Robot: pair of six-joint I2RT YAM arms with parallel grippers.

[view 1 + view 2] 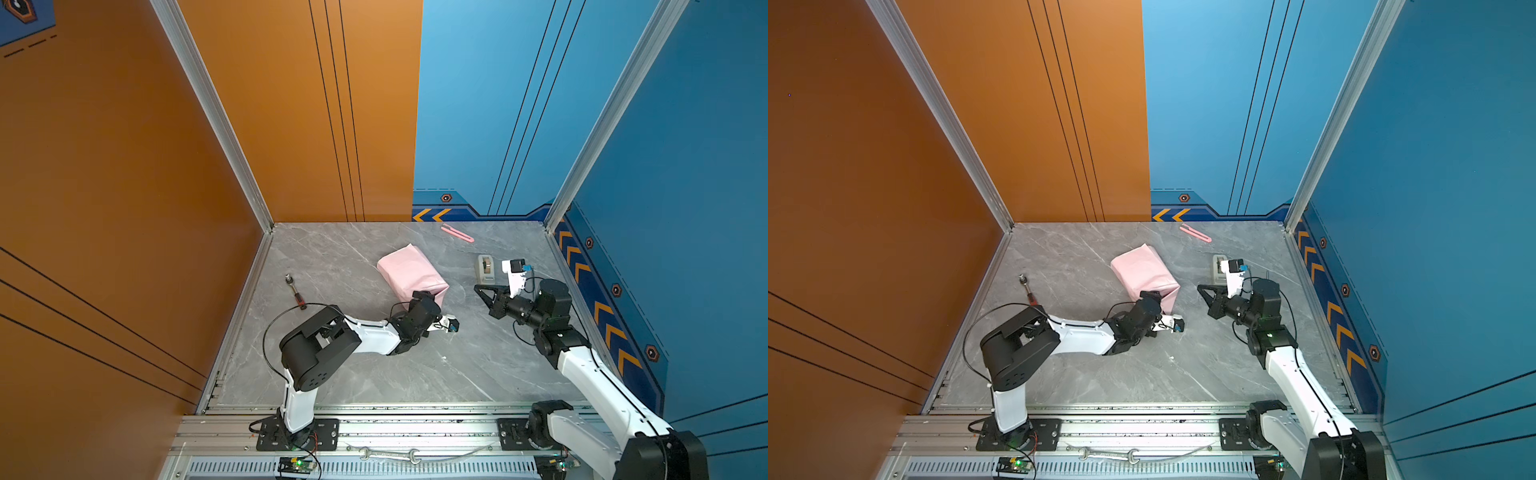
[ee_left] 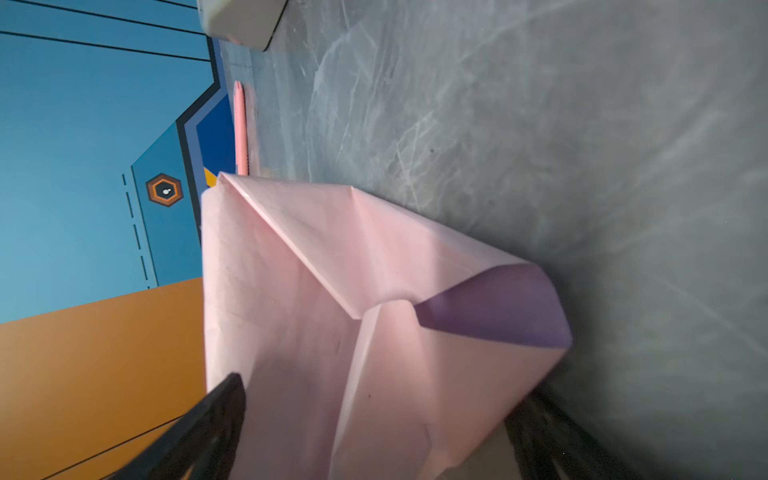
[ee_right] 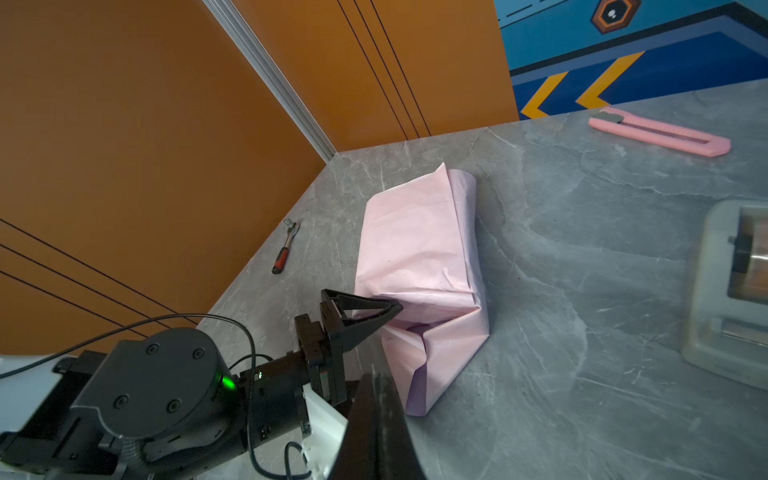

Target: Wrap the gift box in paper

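Basically wrapped already: the gift box was not visible, judged to be inside the paper (image 1: 409,270). The paper lay pink side out as a parcel on the marble table (image 1: 353,374), directly ahead of the left gripper (image 2: 386,384). That gripper's jaws stood spread wide, one either side of the parcel's near end, gripping nothing. Whether they touched the paper could not be told. Between those jaws the end flaps were folded in but loose, with a pocket gaping and the lilac underside showing. The right gripper (image 1: 478,287) was clenched shut and empty, its tip pointing at the parcel's side, near but apart. The tape dispenser (image 1: 485,268) sat close beside the right gripper. The pink cutter (image 1: 457,232) lay well beyond it by the back wall, and a ratchet wrench (image 1: 295,291) lay off on the left arm's outer side.

Step in hand, judged: closing the near end flap. The next move likely calls for pressing the gaping flap flat against the box end and holding it there while tape is fetched. The thin paper could spring back or tear.
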